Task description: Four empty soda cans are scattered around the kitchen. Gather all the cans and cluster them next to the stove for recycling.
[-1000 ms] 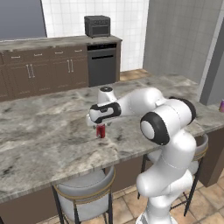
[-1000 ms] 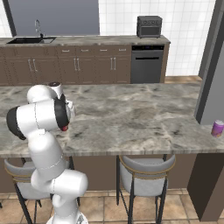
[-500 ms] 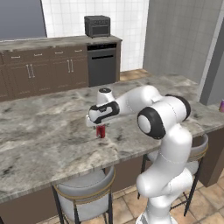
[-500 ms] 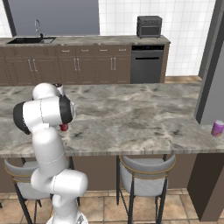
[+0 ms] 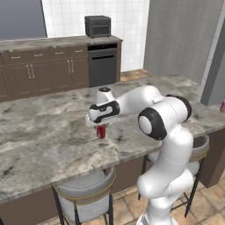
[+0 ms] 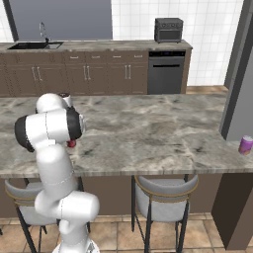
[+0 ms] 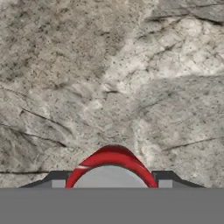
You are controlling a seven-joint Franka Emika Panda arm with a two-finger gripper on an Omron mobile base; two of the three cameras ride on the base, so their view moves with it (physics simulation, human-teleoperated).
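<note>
Tool [image 5: 101,132] is clamped on the red can [image 5: 101,131] near the worktop's [image 5: 52,136] front edge. Pickup is judged in hand; next, lifting and carrying toward the stove is called for.

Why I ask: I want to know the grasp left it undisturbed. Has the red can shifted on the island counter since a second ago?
No. The red can stands at the same spot on the marble island counter, under the gripper shut on it.
</note>
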